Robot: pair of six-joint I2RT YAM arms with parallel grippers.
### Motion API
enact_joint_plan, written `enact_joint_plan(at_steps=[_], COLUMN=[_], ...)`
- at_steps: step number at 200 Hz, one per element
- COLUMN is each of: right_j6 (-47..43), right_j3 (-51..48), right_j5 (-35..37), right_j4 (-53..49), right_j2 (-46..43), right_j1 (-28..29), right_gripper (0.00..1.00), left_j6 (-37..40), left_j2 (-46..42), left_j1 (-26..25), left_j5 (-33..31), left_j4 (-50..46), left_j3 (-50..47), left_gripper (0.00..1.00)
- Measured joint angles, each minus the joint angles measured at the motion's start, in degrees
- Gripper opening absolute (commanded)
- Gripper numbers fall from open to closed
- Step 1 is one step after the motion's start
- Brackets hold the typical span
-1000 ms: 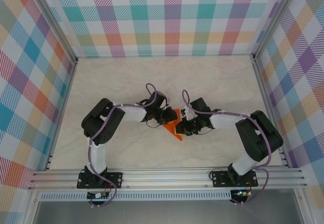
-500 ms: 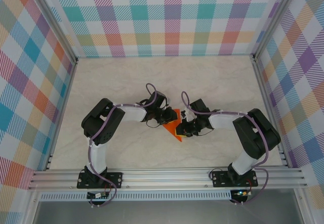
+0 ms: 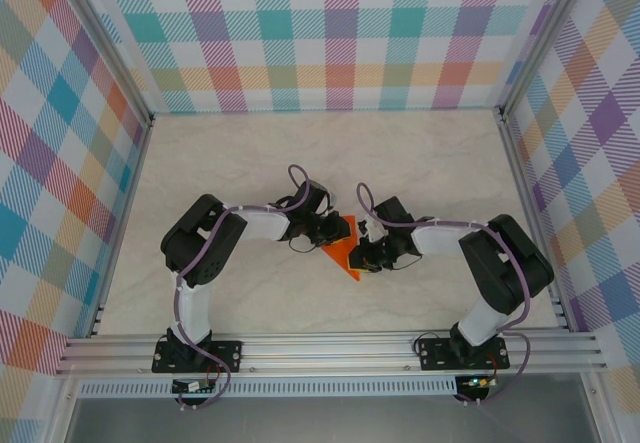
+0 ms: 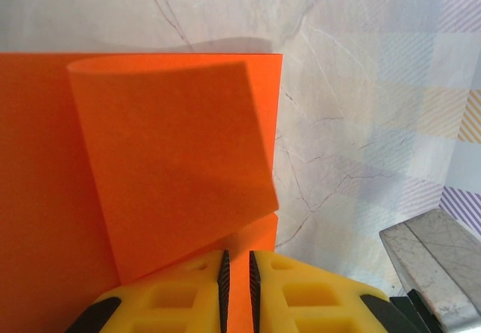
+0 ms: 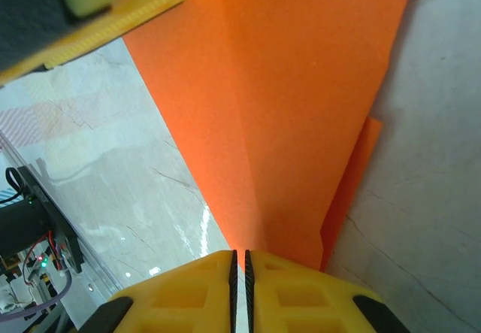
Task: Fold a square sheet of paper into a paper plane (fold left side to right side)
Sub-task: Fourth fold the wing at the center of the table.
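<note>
Orange paper sheet (image 3: 345, 255), thin, bright and already creased into a smaller pointed shape, sits at the middle of the pale marbled worktop (image 3: 250, 163), directly between the two black arms. From above, its long axis runs roughly from the far side toward the near edge, leaning slightly to the right. The narrow point faces the near edge and the wider part lies further back.

In the left wrist view the paper sheet (image 4: 173, 145) shows a straight right edge. A loose upper flap curls over the layer beneath and casts a soft shadow on it. In the right wrist view the paper sheet (image 5: 301, 85) tapers down toward the camera. A crease runs up its length, and a second layer peeks out along its right side.

The left end effector (image 3: 335, 232) meets the sheet from the left. Its yellow fingers (image 4: 188, 288) are pinched almost together, with the paper showing between the black pads.

The right end effector (image 3: 366, 255) meets it from the right. Its yellow fingers (image 5: 301, 288) are likewise closed to a sliver, at the narrow end of the sheet. One of the left end effector's yellow fingers (image 5: 135, 6) is at the sheet's far end.

Plaid-patterned walls (image 3: 340, 33) enclose the worktop.
</note>
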Motion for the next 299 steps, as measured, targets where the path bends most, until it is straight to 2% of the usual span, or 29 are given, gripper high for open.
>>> enact_joint_plan(at_steps=[165,299], right_j6=[-1.5,-2.6], right_j3=[-0.2,-2.9], right_j5=[1.9,3.7], right_j4=[-1.1,-3.6], right_j2=[0.0,-3.7], right_j1=[0.8,1.8], right_gripper=[0.13,0.13], left_j6=[0.0,0.0], left_j2=[0.0,0.0], left_j1=[0.0,-0.2], left_j5=[0.0,0.3], left_j4=[0.0,-0.2], left_j3=[0.0,0.0], left_gripper=[0.17,0.17])
